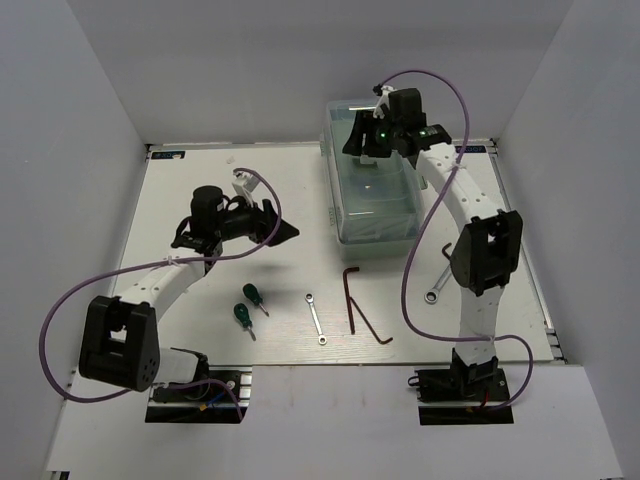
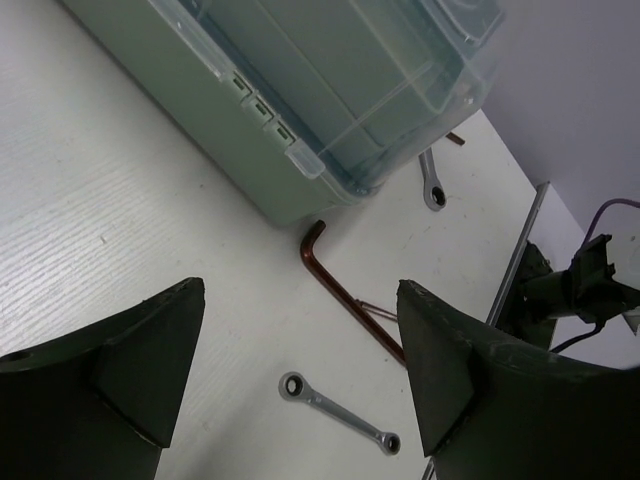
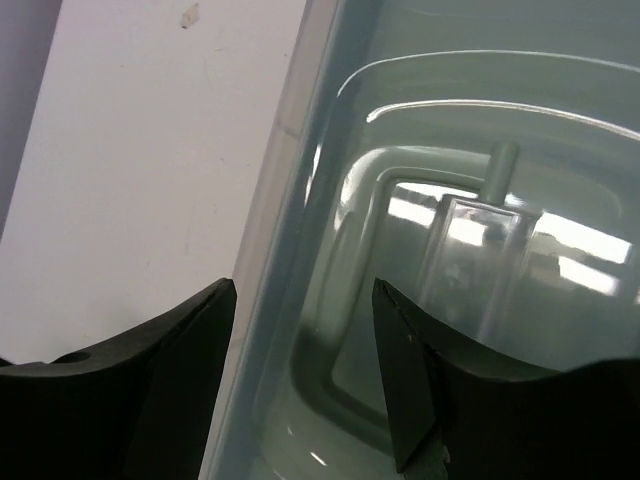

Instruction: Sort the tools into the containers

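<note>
My left gripper [image 2: 300,340] is spread wide, holding nothing. A small silver wrench [image 2: 340,413] lies in the gap between the fingers, with the dark hex keys [image 2: 335,290] just ahead. Beyond them is the mint toolbox [image 2: 180,100], and a second wrench [image 2: 431,185] lies past its corner. The two green-handled screwdrivers [image 1: 243,316] lie behind these fingers. My right gripper [image 3: 305,300] is also parted and empty, above the toolbox's translucent lid [image 3: 450,130], with its handle [image 3: 480,250] ahead.

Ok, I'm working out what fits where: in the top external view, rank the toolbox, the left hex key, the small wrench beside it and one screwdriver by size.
1. toolbox, by far
2. hex key
3. small wrench
4. screwdriver: shorter but thicker than the wrench, so these two are close
</note>
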